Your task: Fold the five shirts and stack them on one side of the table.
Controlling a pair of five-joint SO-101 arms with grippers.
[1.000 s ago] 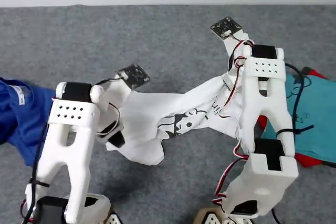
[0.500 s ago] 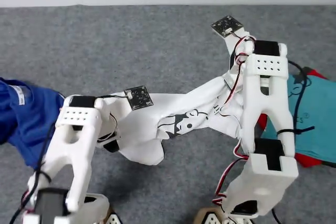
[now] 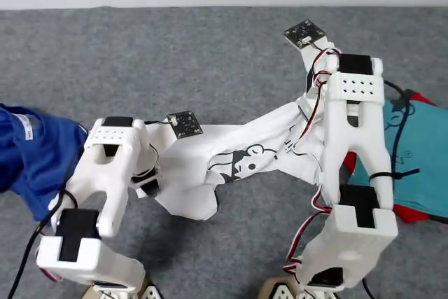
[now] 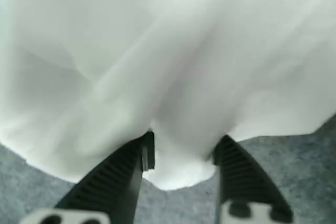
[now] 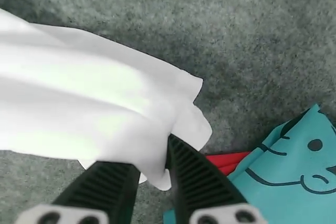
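Observation:
A white shirt (image 3: 231, 162) with a black print hangs stretched between the two arms over the grey table (image 3: 210, 54). My right gripper (image 5: 152, 156) is shut on one end of the white shirt (image 5: 94, 103), close to the teal shirt. At the shirt's other end my left gripper (image 4: 186, 145) stands open, its fingers (image 4: 142, 153) apart on either side of a lobe of the white shirt (image 4: 173, 77) that rests on the table. In the high view the left gripper (image 3: 148, 181) sits at the shirt's left edge.
A blue shirt (image 3: 28, 152) lies crumpled at the table's left edge. At the right edge a teal shirt (image 3: 413, 152) lies on a red shirt (image 3: 413, 211); the teal shirt (image 5: 283, 166) and red shirt (image 5: 231, 161) are right beside my right gripper. The far half of the table is bare.
The left arm has come down to the table and its wrist has swung over the shirt's left end. The shirt's left part has hardly moved. The right arm has stayed put.

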